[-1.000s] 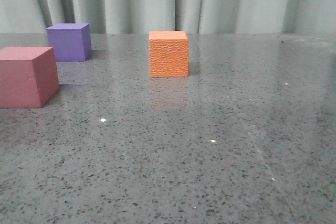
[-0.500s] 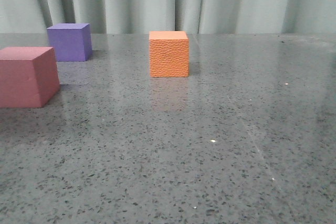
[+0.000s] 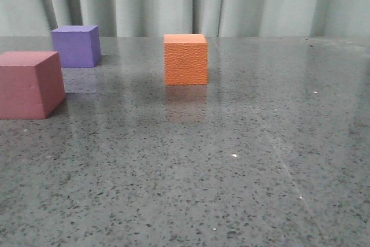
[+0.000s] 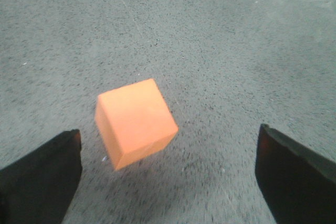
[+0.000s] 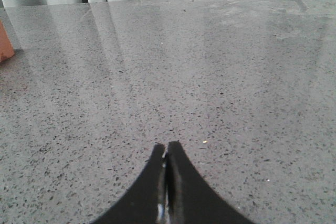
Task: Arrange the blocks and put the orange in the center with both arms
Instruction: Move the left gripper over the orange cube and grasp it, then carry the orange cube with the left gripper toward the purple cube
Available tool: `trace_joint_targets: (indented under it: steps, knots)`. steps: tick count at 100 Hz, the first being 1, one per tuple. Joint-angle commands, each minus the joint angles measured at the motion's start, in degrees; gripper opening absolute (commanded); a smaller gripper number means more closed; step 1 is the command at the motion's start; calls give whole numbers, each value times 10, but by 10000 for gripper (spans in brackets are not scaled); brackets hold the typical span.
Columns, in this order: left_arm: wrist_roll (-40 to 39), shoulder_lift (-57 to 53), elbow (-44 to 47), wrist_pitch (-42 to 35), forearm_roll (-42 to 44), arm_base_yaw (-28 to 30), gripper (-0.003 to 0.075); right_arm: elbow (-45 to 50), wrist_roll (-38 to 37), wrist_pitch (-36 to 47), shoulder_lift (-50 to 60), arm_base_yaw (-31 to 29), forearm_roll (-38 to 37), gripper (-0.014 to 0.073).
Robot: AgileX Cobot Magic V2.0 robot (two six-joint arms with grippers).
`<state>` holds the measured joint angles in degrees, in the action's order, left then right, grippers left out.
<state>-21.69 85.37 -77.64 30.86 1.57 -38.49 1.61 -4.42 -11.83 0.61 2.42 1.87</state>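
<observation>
In the front view the orange cube (image 3: 185,59) with a pebbled surface stands mid-table. The purple cube (image 3: 76,45) stands at the far left, and the pink-red cube (image 3: 30,84) is nearer, at the left edge. No gripper shows in that view. In the left wrist view my left gripper (image 4: 168,135) is open wide and hangs above the orange cube (image 4: 135,121), which lies between the two black fingers (image 4: 42,177), nearer that one. My right gripper (image 5: 167,148) is shut and empty over bare table. An orange-red cube corner (image 5: 4,43) shows at that view's edge.
The table is a speckled grey stone surface (image 3: 243,160). A pale green curtain (image 3: 260,1) hangs behind its far edge.
The three cubes have not moved. A shadow has spread over the table around the orange cube, and a bright speck on the table in front of the pink-red cube has gone.
</observation>
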Motion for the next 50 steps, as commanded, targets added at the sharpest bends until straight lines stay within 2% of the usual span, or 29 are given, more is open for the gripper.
trace_joint_targets:
  steps: [1, 8, 19, 31, 50]
  knots:
    - [-94, 29, -77, -10, 105, -31, 618, -8, 1, 50, 14, -2, -5, -66]
    - [-161, 74, -130, 37, 188, -49, 618, -8, 1, 50, 14, -2, -5, -66]
    - [-228, 126, -191, 95, 265, -62, 618, -8, 1, 50, 14, -2, -5, -66]
    - [-239, 167, -224, 118, 279, -62, 618, -8, 1, 50, 14, -2, -5, -66]
    - [-254, 204, -225, 119, 280, -62, 618, -8, 1, 50, 14, -2, -5, -66]
